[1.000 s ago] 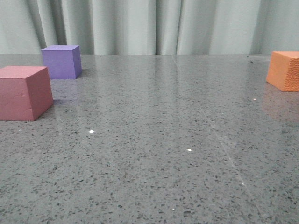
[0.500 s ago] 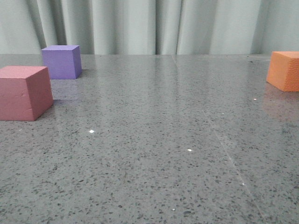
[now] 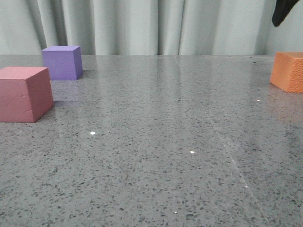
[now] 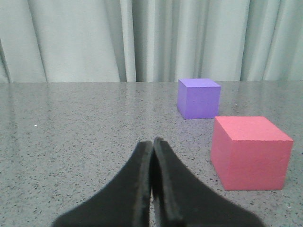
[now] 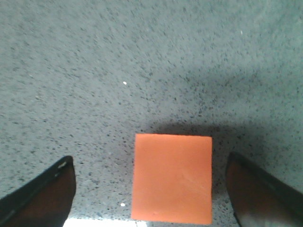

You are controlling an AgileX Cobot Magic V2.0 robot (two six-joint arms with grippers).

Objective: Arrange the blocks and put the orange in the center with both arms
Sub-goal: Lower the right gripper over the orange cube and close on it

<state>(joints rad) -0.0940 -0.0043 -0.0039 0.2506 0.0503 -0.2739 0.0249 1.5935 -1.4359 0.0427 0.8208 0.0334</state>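
The orange cube (image 3: 289, 71) sits on the grey table at the far right edge. My right gripper shows as a black tip (image 3: 283, 12) above it at the top right corner. In the right wrist view the orange cube (image 5: 172, 184) lies below and between the wide-open fingers (image 5: 47, 191), untouched. The dusty pink cube (image 3: 24, 93) stands at the left, the purple cube (image 3: 62, 62) behind it. In the left wrist view my left gripper (image 4: 152, 144) is shut and empty, low over the table, with the pink cube (image 4: 250, 151) and purple cube (image 4: 199, 98) ahead of it to one side.
The speckled grey table (image 3: 156, 132) runs back to a pale pleated curtain (image 3: 142, 26). A faint scratch line crosses the table right of the middle.
The black tip of my right gripper has come into the front view at the top right, above the orange cube. The cubes have not moved.
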